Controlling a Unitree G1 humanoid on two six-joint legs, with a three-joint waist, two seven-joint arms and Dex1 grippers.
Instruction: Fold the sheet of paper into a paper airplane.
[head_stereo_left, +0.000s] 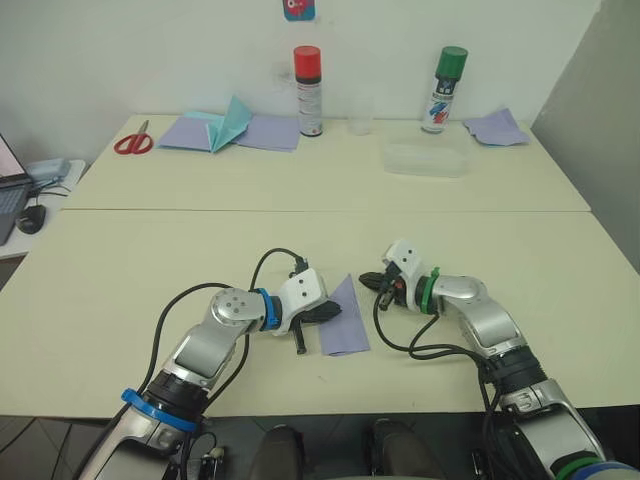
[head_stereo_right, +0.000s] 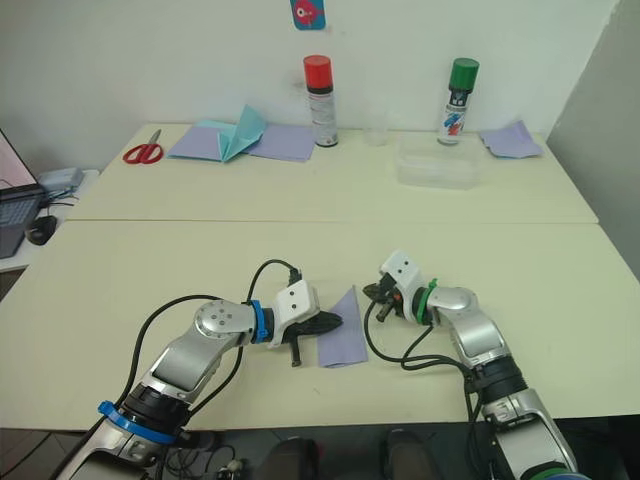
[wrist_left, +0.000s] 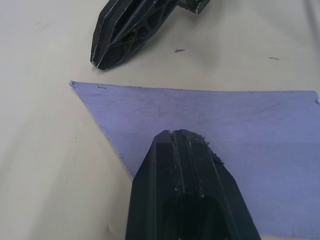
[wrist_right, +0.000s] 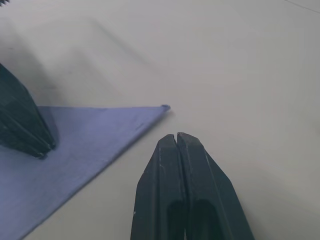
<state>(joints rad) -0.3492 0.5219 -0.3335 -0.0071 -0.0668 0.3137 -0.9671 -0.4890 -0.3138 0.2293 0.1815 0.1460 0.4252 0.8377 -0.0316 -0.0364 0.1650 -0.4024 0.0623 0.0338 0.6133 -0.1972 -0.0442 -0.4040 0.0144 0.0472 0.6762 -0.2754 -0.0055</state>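
Lilac paper, already folded into a narrow wedge with one pointed end, lies flat on the cream table between the two grippers. Left gripper presses down on the wedge's left edge with its two fingers closed together, pinning it but not pinching it. Right gripper moves just above bare table just beside the point, apart from the paper, its fingers likewise closed on nothing. Judged as material, the wedge is very light, thin and limp, and likely slick on this smooth top; it should slide unless held down. A hold is best taken at a free edge or the point, lifted slightly first. How many layers are stacked cannot be made out, though one faint crease seems to run lengthwise.
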